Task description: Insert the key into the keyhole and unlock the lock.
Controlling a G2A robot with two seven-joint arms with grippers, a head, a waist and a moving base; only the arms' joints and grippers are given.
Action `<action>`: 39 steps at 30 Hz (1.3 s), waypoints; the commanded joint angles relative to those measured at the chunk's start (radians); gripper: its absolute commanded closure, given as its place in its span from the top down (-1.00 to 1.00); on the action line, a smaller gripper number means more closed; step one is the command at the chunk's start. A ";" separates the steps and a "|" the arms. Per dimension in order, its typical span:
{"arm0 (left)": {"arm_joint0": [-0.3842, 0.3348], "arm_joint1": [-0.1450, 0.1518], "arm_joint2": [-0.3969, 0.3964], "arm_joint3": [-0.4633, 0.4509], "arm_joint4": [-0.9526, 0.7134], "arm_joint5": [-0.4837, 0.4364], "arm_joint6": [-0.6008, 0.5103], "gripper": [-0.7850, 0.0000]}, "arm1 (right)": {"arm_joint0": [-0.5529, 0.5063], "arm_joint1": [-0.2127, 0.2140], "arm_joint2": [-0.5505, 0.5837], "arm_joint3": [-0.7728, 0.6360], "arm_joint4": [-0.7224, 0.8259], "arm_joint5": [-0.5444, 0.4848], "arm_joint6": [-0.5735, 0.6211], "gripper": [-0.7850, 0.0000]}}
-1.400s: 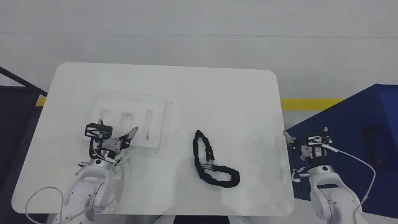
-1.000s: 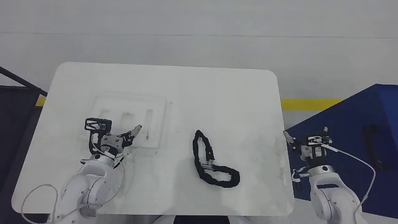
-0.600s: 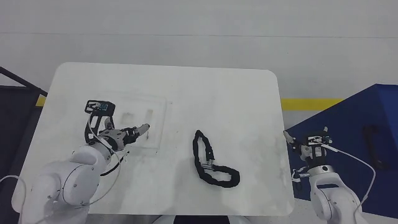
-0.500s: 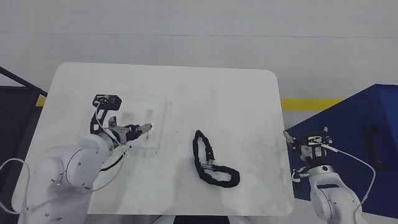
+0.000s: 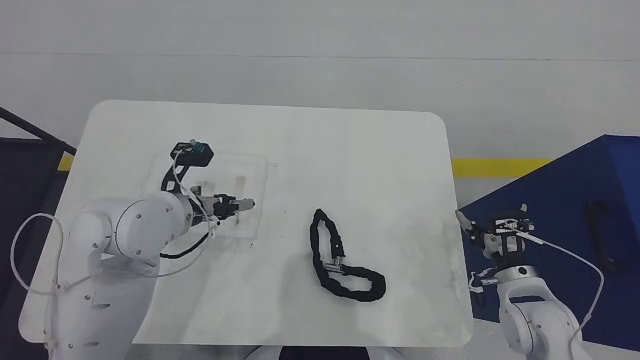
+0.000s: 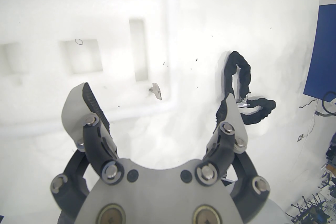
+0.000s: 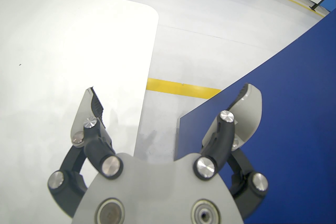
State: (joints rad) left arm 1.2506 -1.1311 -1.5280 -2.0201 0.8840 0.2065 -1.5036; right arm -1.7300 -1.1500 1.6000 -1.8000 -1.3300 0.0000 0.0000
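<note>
Left gripper hovers over the white foam tray, fingers wide, straddling the small silver metal key; looks lined up for a pick. Key stands stuck in the foam by the narrow slot, head up, long axis near upright. Black fabric-sleeved chain lock lies mid white bench; can't tell where the keyhole faces. Right gripper sits at the bench edge, fingers wide, probably to keep clear.

White round-cornered table, white foam tray with slots on its left part, left gripper over the tray's near right corner, black sleeved chain lock looped mid-table, right gripper at the table's right edge
</note>
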 commanded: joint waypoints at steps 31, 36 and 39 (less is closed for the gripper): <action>-0.072 0.102 0.017 0.074 -0.154 0.078 -0.032 1.00 | 0.000 0.000 0.000 0.000 0.000 0.000 0.000 1.00; -0.107 0.105 0.060 0.150 -0.210 0.078 -0.032 1.00 | 0.000 0.000 0.000 0.000 0.000 0.000 0.000 1.00; -0.145 0.114 0.093 0.168 -0.224 0.078 -0.032 1.00 | 0.000 0.000 0.000 0.000 0.000 0.000 0.000 1.00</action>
State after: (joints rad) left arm 1.1156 -1.0203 -1.4462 -1.8575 0.6614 0.2844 -1.5359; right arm -1.7300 -1.1500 1.6000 -1.8000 -1.3300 0.0000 0.0000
